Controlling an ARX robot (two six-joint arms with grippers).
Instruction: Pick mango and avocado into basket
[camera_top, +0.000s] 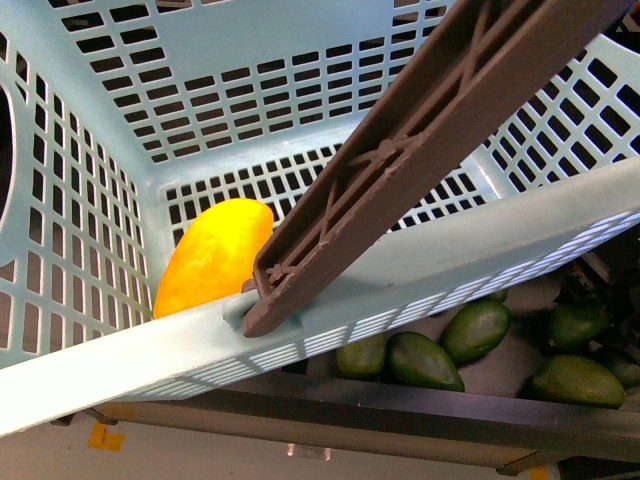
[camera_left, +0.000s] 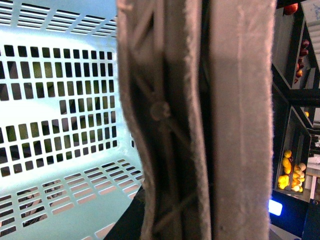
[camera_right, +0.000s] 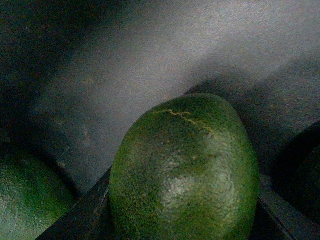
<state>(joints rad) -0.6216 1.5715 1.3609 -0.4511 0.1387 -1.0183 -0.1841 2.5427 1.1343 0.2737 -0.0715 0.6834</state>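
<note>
The turquoise basket (camera_top: 120, 360) fills the front view, held up and tilted. The yellow mango (camera_top: 210, 258) lies on its slotted floor against the near wall. The brown basket handle (camera_top: 420, 170) crosses it diagonally. In the left wrist view my left gripper (camera_left: 200, 210) is shut on this handle (camera_left: 160, 110). In the right wrist view my right gripper (camera_right: 182, 220) is shut on a pebbly green avocado (camera_right: 185, 170), with a dark finger (camera_right: 80, 215) on either side. It is low in a grey bin (camera_right: 150, 60).
Several more avocados (camera_top: 425, 362) lie in the bin below the basket's near rim, behind a dark metal front edge (camera_top: 350, 415). Another avocado (camera_right: 25, 200) sits beside the held one. Shelves with yellow fruit (camera_left: 292, 172) stand off to one side.
</note>
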